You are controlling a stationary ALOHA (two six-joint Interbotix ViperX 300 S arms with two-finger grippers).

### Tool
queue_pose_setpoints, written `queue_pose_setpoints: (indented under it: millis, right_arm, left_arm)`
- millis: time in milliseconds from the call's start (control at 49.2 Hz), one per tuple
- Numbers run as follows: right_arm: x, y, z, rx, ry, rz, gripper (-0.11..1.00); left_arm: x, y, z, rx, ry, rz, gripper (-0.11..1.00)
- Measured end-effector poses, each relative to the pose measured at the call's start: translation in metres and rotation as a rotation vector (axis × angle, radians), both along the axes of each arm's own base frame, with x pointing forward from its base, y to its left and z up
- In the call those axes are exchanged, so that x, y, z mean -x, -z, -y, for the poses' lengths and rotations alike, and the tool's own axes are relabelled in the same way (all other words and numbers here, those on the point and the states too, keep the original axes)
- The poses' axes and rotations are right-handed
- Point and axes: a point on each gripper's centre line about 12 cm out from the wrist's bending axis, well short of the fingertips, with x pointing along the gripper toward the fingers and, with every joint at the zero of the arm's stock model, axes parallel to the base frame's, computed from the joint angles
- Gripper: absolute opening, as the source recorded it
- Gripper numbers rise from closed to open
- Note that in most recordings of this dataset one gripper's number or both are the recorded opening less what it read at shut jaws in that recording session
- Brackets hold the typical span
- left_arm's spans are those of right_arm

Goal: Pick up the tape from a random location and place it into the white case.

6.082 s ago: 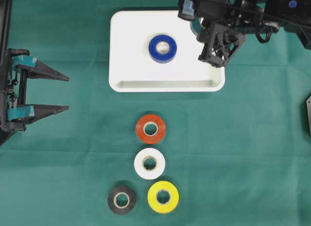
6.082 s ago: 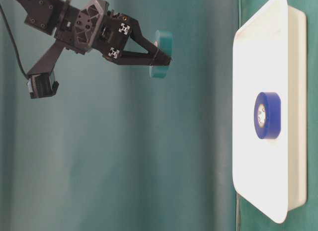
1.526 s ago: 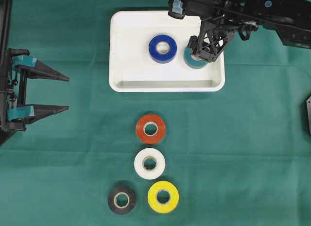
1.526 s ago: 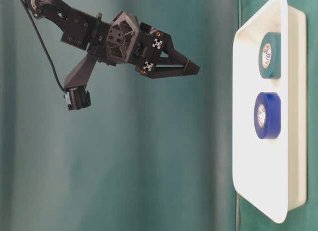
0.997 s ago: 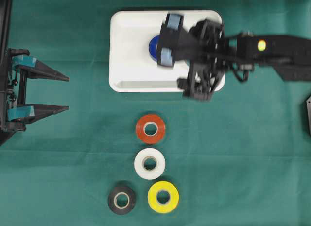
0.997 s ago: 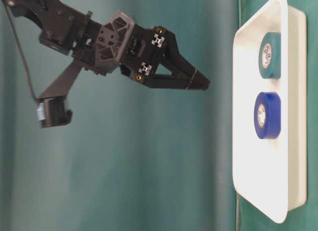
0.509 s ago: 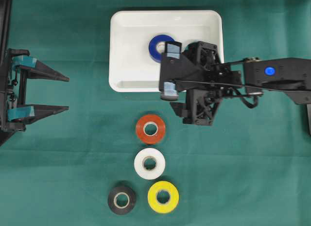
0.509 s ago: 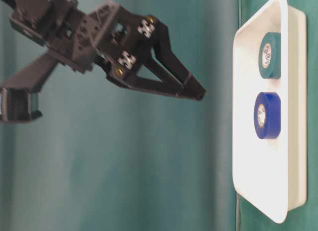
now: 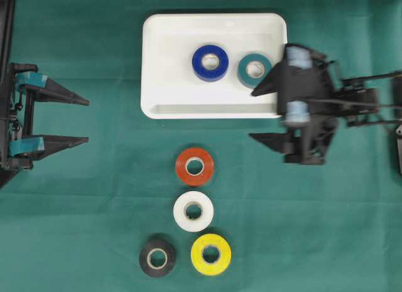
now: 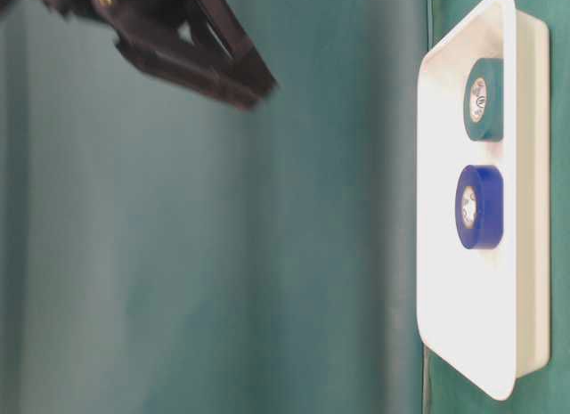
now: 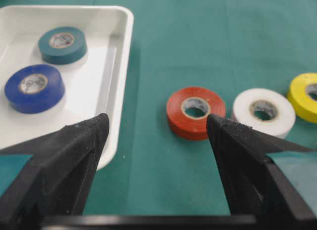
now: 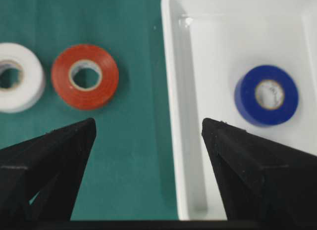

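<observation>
Teal tape [image 9: 255, 69] and blue tape [image 9: 210, 63] lie flat in the white case [image 9: 163, 100]. Right tool [image 9: 259, 113] empty, jaws apart, beside the case; left tool [image 9: 86, 121] apart, idle. Red tape [image 9: 195, 167] on table, probably next.

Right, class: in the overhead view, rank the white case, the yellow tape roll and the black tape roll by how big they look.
1. White case, by far the largest.
2. Yellow tape roll.
3. Black tape roll, slightly smaller across than the yellow one beside it.
</observation>
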Motion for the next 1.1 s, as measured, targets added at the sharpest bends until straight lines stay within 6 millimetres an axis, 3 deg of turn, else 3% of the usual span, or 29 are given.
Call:
queue_pose_setpoints:
  millis: [264, 427, 773, 1098]
  right_arm:
    - [0.051, -0.014, -0.001, -0.006, -0.018, 0.139, 0.87]
    - [0.083, -0.009, -0.002, -0.011, -0.038, 0.226, 0.87]
    - [0.129, 0.03, -0.001, -0.017, -0.05, 0.302, 0.87]
    - [0.145, 0.068, -0.002, -0.037, -0.058, 0.299, 0.87]
  left_arm:
    - [0.001, -0.001, 0.0, -0.002, 0.002, 0.006, 0.8]
    - [0.001, -0.002, 0.0, -0.002, 0.0, 0.009, 0.8]
    - [0.001, -0.002, 0.002, 0.0, 0.009, 0.009, 0.8]
    - [0.001, -0.001, 0.002, 0.0, 0.012, 0.008, 0.8]
